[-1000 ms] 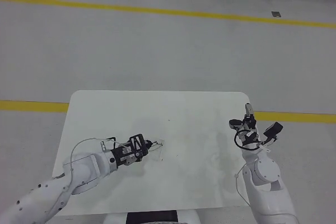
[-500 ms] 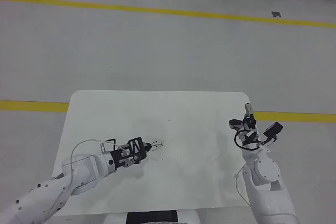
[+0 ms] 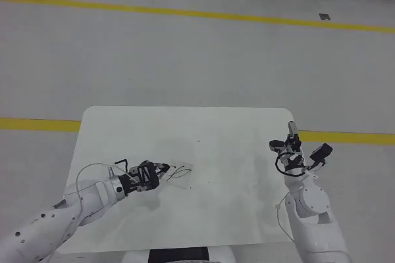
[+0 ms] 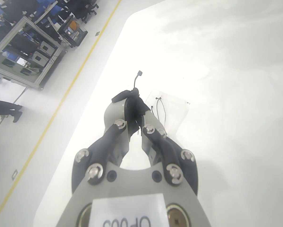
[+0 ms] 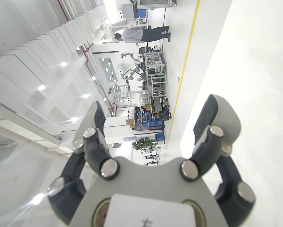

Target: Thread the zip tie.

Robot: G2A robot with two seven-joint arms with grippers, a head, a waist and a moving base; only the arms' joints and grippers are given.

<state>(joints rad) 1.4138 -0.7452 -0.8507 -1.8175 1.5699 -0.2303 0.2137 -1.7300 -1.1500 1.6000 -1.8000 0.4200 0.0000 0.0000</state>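
Note:
My left gripper [image 4: 135,94] is shut on a thin black zip tie [image 4: 137,79], whose square head sticks out past the fingertips. In the top view the left gripper [image 3: 162,171] hangs over the front left part of the white table [image 3: 217,131]. Just beyond it lies a clear plastic bag [image 4: 173,106] with more black zip ties [image 4: 160,109] inside; the top view also shows the bag [image 3: 181,173]. My right gripper [image 5: 155,109] is open with nothing between its fingers. It sits at the table's right edge, fingers pointing up [image 3: 286,146].
The table's rounded far corner [image 4: 129,19] and its left edge lie close to the left gripper. Grey floor with yellow lines [image 3: 26,123] surrounds the table. The table's middle holds the clear bag.
The left gripper has drawn back to the left, away from the clear bag, and turned at the wrist, with the zip tie in it. The right arm has kept still.

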